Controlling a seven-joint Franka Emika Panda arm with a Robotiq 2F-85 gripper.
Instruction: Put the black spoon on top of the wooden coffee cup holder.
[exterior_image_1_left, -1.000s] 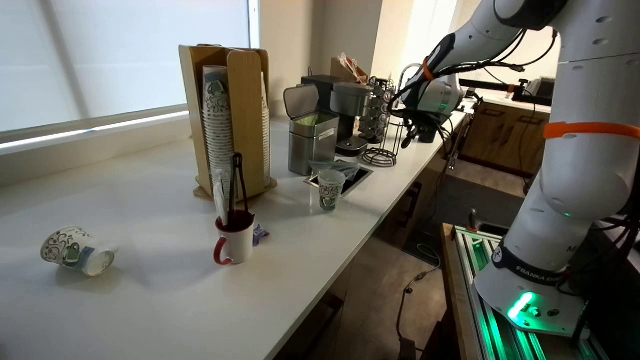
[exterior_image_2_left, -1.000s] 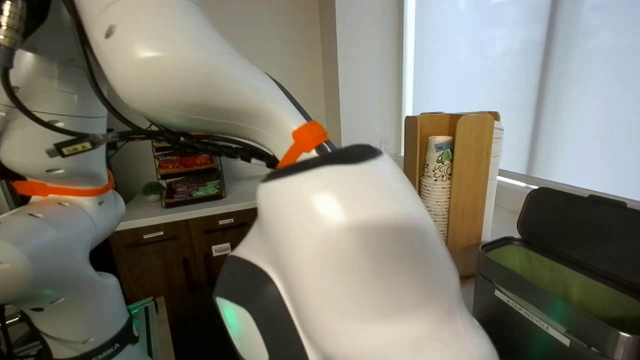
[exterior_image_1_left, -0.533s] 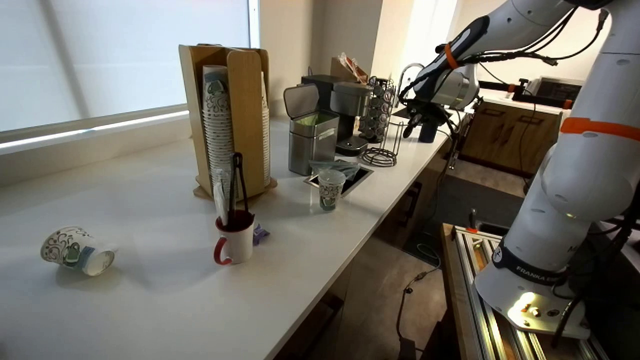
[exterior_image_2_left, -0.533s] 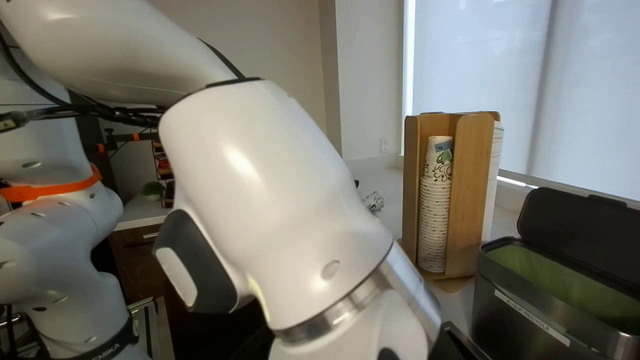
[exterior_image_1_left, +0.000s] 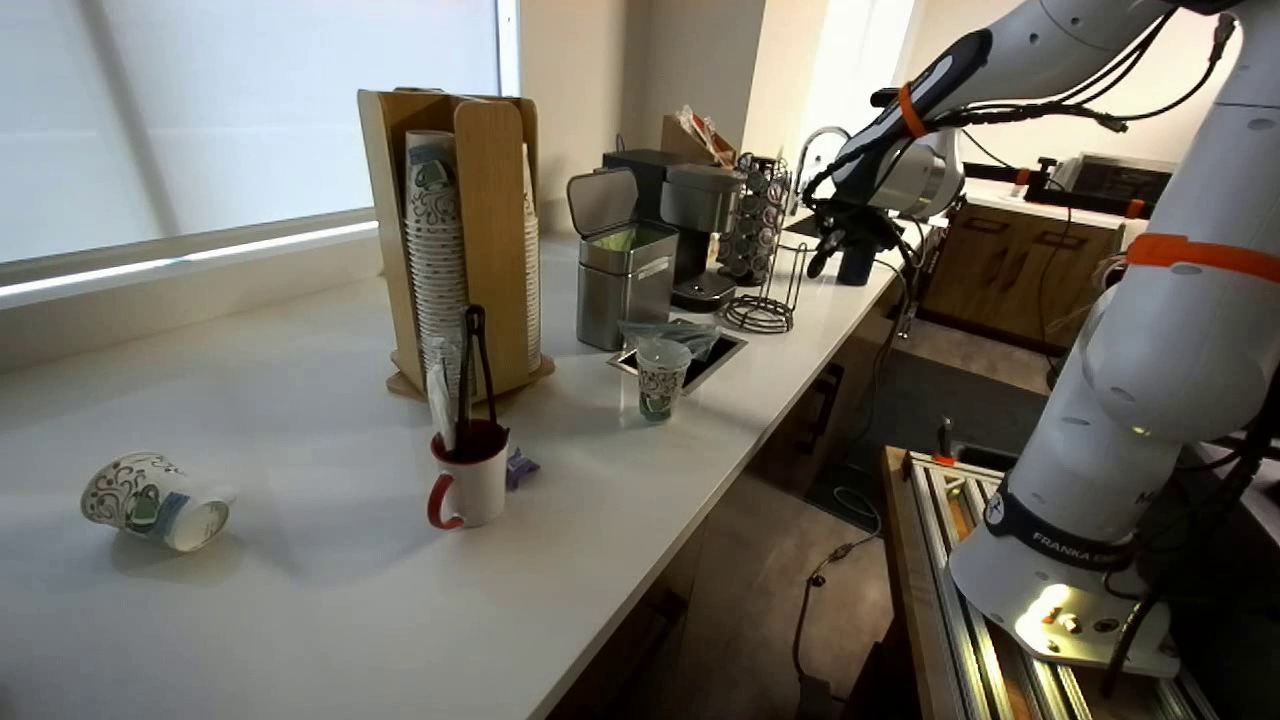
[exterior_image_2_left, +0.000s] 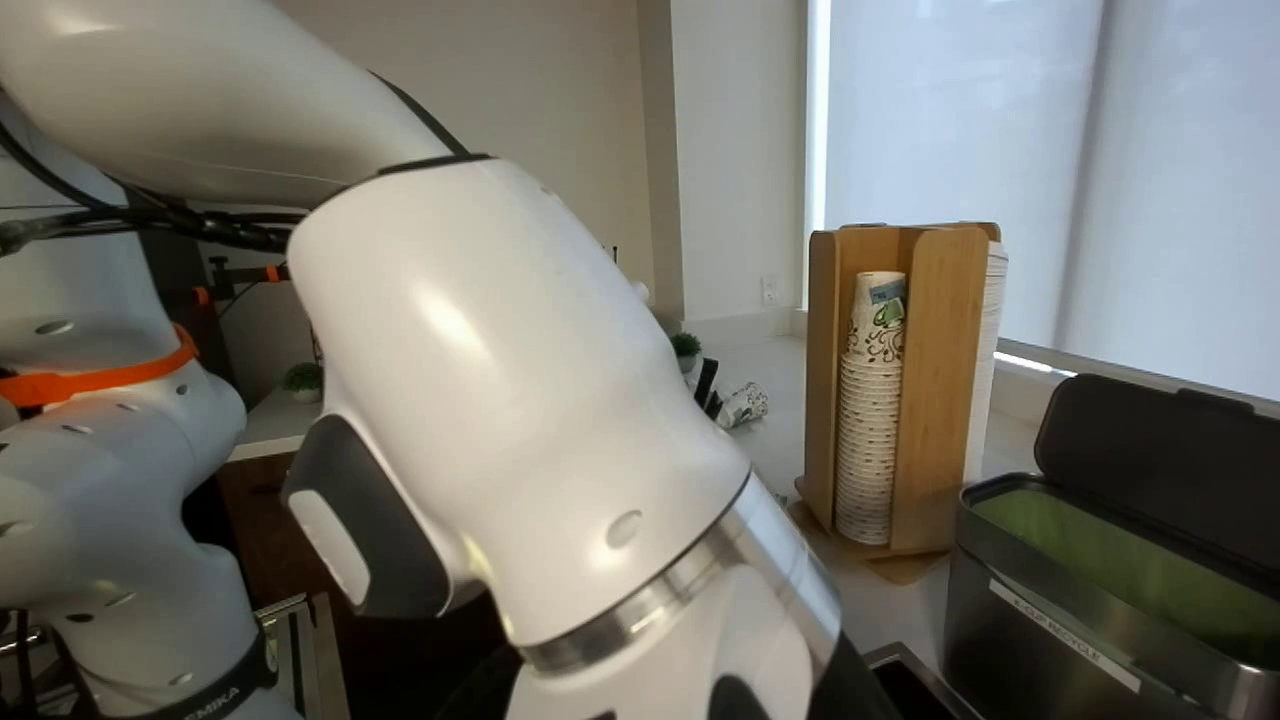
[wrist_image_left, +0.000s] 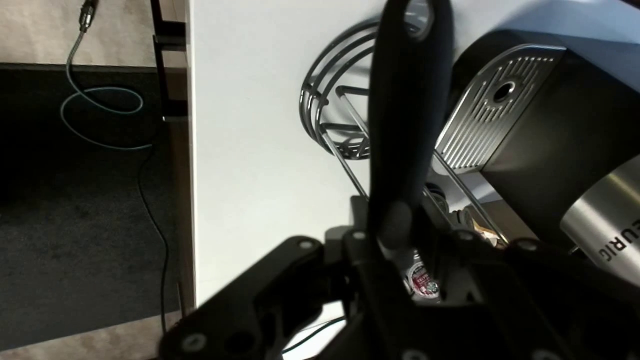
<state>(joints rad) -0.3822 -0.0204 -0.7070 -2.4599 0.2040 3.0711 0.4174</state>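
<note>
My gripper (wrist_image_left: 392, 225) is shut on the black spoon (wrist_image_left: 407, 110). Its thick handle, with a hole at the end, points up the wrist view; its bowl is not to be made out. In an exterior view the gripper (exterior_image_1_left: 842, 236) is above the far part of the counter, and the dark handle tip (exterior_image_1_left: 818, 264) juts toward the wire stand. The gripper is hidden in the view where the arm fills the middle. The wooden coffee cup holder (exterior_image_1_left: 490, 240) is a tall upright wooden box with stacked white cups. It also shows right of the arm (exterior_image_2_left: 938, 400), well apart from the gripper.
A wire stand (wrist_image_left: 320, 107) is below the spoon handle, beside a coffee maker (exterior_image_1_left: 700, 200). A metal canister (exterior_image_1_left: 625, 295) with open lid stands between holder and coffee maker. A paper cup (exterior_image_1_left: 660, 385), a mug with black tongs (exterior_image_1_left: 485, 490) and a tipped cup (exterior_image_1_left: 155, 500) are nearer.
The arm has drawn back, rightward in an exterior view and leftward where it fills the middle, uncovering more of the cup holder. The gripper is slightly higher. The base light went from green to whitish-yellow.
</note>
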